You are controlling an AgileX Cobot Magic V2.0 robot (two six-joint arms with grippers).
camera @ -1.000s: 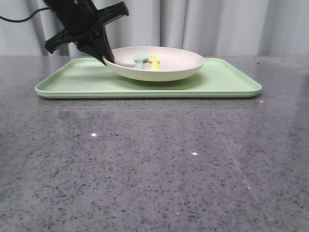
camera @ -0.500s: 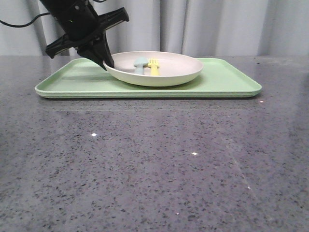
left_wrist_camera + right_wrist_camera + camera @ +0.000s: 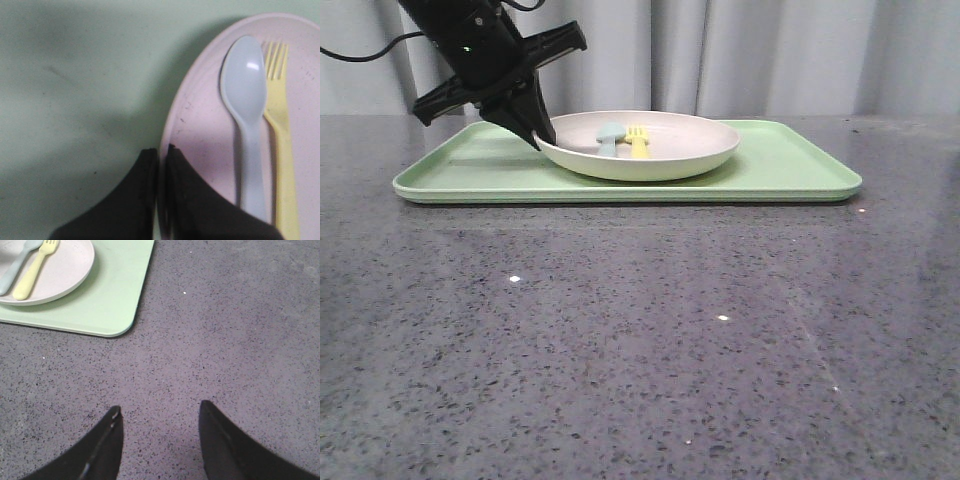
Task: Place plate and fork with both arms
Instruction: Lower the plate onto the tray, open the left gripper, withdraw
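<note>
The left gripper [image 3: 538,135] is clamped on the plate [image 3: 670,150]'s rim at centre-left of the front view, on the green tray [image 3: 790,170]. The fork [image 3: 639,140] lies in the plate beside the spoon [image 3: 609,137], so keep it level and release gently. The right gripper [image 3: 160,440] hangs with fingers apart over bare table [image 3: 240,340].

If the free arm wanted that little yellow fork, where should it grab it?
Probably by the handle of the fork, coming down from above. It lies flat in the plate with the spoon close alongside, so its outer long edge has more room. The right end effector is open over the table.
</note>
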